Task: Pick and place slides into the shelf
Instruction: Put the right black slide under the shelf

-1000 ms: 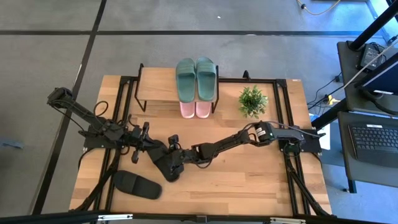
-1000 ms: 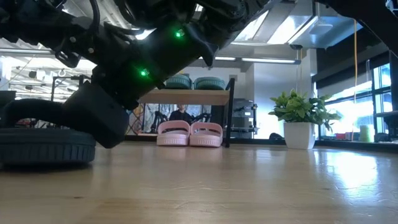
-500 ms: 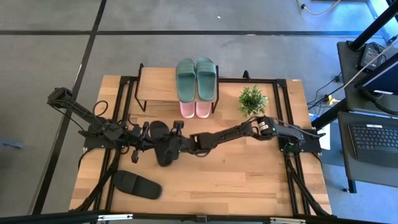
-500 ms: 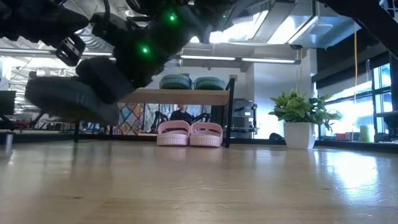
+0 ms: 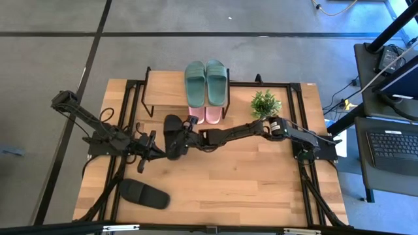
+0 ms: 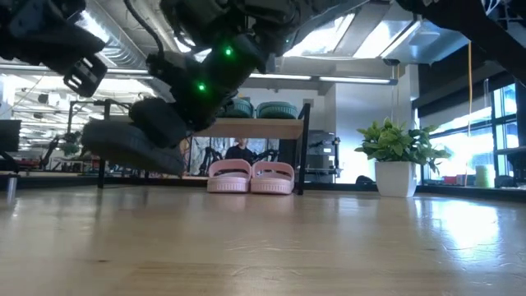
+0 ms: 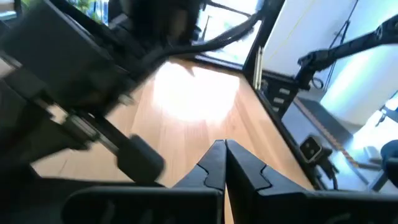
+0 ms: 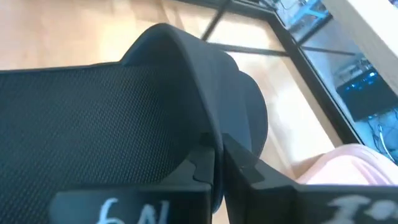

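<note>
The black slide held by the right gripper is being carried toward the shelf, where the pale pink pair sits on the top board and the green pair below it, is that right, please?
Not quite: the pairs are swapped. The low view shows the green pair on the shelf top board and the pale pink pair beneath it. The rest holds: the right gripper is shut on the black slide, lifted near the shelf.

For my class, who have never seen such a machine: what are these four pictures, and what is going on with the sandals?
Two dark robot arms work at a wooden table. One picture looks straight down, one looks level across the tabletop, and two are taken from the arms' wrists. The right gripper has its fingers shut on a black slide, lifted above the table near the shelf. The left gripper is shut and empty. Green slides lie on the shelf's top board, pink slides beneath. Another black slide lies on the table, far from a potted plant.
</note>
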Controlling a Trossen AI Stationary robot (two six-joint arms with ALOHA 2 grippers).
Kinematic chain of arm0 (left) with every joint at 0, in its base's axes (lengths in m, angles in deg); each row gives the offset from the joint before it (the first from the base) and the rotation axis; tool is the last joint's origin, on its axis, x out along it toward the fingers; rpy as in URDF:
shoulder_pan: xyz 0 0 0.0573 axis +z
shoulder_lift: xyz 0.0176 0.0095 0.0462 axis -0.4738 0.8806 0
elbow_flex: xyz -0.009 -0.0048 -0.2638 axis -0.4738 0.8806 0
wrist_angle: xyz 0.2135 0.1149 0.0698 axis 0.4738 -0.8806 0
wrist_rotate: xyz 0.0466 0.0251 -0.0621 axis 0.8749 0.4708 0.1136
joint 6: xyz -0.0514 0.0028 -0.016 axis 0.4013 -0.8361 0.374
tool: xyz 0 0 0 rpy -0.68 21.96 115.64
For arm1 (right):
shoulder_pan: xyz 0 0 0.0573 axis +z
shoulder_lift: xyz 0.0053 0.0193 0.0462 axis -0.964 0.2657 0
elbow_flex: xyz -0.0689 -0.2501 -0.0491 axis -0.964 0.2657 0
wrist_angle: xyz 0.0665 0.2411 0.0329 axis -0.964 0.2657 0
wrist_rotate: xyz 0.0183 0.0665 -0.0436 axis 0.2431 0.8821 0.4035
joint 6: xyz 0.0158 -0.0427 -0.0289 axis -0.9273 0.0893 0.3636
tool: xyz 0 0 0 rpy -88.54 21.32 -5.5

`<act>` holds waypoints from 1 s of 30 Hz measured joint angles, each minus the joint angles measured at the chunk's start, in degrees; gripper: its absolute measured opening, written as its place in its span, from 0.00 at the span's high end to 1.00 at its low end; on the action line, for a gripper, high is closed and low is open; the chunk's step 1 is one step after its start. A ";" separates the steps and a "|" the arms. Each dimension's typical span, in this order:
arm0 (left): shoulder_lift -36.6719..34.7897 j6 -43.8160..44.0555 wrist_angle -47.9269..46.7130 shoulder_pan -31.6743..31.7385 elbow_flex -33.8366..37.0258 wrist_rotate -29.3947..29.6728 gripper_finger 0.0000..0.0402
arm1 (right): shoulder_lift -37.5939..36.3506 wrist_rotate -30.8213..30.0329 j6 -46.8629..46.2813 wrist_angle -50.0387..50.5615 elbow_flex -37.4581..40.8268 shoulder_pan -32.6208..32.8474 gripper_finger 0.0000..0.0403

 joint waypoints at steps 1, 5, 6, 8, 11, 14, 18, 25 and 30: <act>-0.27 0.30 -1.26 -0.21 0.00 -0.01 1.00 | 0.18 0.00 0.08 0.11 0.00 -0.33 0.97; -1.80 2.06 -7.74 -0.41 0.04 -0.01 1.00 | 1.23 0.09 0.17 0.44 0.07 -1.46 0.97; -2.22 2.66 -9.37 -0.39 0.04 0.05 1.00 | 1.31 0.12 -0.22 0.85 0.07 -1.75 0.97; -3.04 2.89 -11.52 -0.39 0.04 0.38 1.00 | 1.51 0.45 -0.66 2.03 0.07 -2.18 0.97; -3.66 2.94 -13.25 -0.39 0.04 1.10 1.00 | 2.30 0.68 -1.69 1.93 0.00 -2.89 0.97; -3.67 2.93 -13.31 -0.39 0.04 1.12 1.00 | 2.86 0.87 -1.58 1.02 -0.07 -3.48 0.97; -3.65 2.95 -13.53 -0.39 0.04 1.14 1.00 | 2.97 1.81 -1.79 1.65 -0.07 -4.05 0.97; -3.67 2.96 -13.58 -0.39 0.04 1.14 1.00 | 2.97 1.92 -1.98 0.33 -0.02 -4.05 0.86; -3.67 2.94 -13.58 -0.39 0.04 1.14 1.00 | 2.97 1.97 -2.56 0.27 0.00 -4.11 0.79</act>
